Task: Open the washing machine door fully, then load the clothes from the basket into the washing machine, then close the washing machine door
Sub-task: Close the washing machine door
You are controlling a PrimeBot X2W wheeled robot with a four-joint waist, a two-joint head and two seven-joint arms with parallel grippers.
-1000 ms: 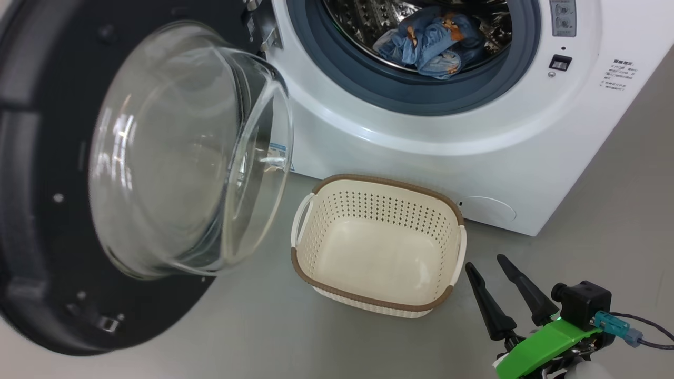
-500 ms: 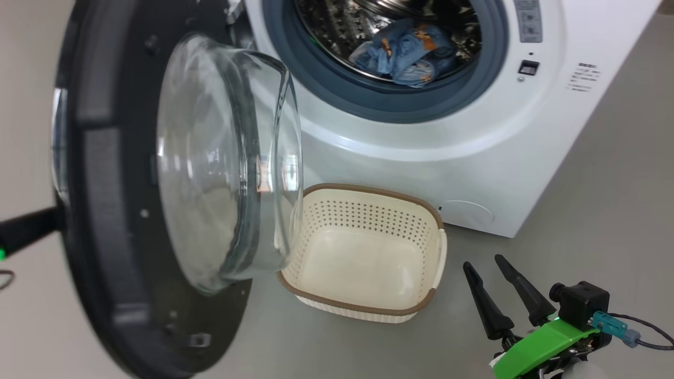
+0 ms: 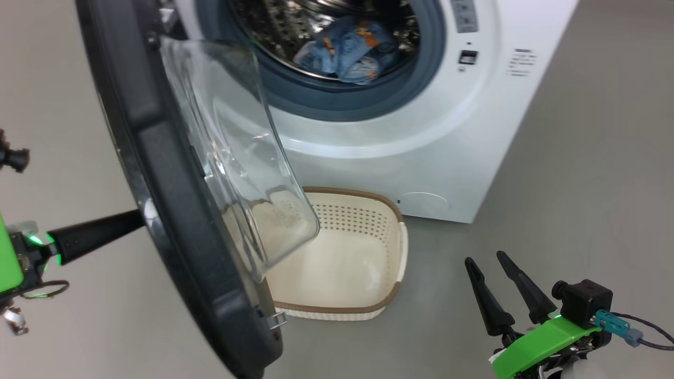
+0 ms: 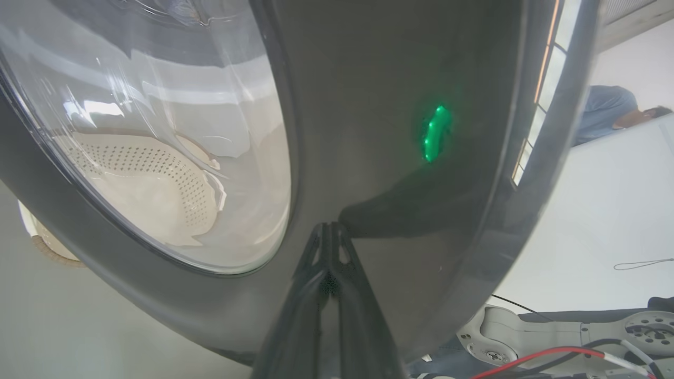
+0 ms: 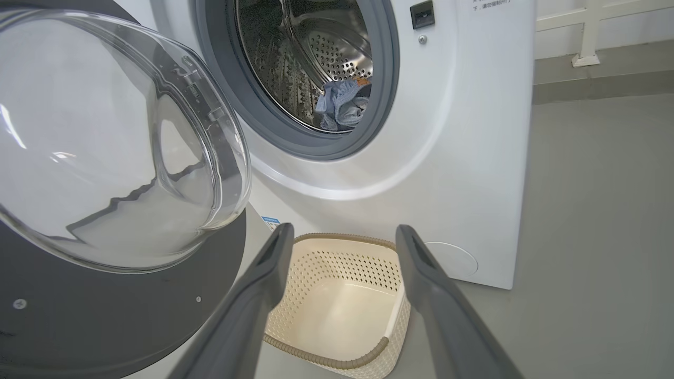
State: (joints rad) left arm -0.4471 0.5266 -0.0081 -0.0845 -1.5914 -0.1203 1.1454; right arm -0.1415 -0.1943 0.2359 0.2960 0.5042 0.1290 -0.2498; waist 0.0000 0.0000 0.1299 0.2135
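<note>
Half the basket (image 3: 363,196) hidden behind washing machine door (image 3: 174,210), clothes (image 3: 345,50) in cropped drum (image 3: 271,26), left end effector (image 4: 329,227) pinched together, right end effector (image 3: 484,259) splayed, empty.

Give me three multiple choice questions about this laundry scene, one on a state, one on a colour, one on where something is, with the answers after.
1. The left tool is: A shut, B wide open, C half open.
2. The rim of the basket is: A brown, B blue, C black.
3. The clothes lie: A in the basket, B in the drum, C in the left tool.

Answers: 1 A, it shows no gap in the left wrist view. 2 A, a brown woven band tops the cream walls. 3 B, the blue bundle sits on the steel, and the basket is empty.
</note>
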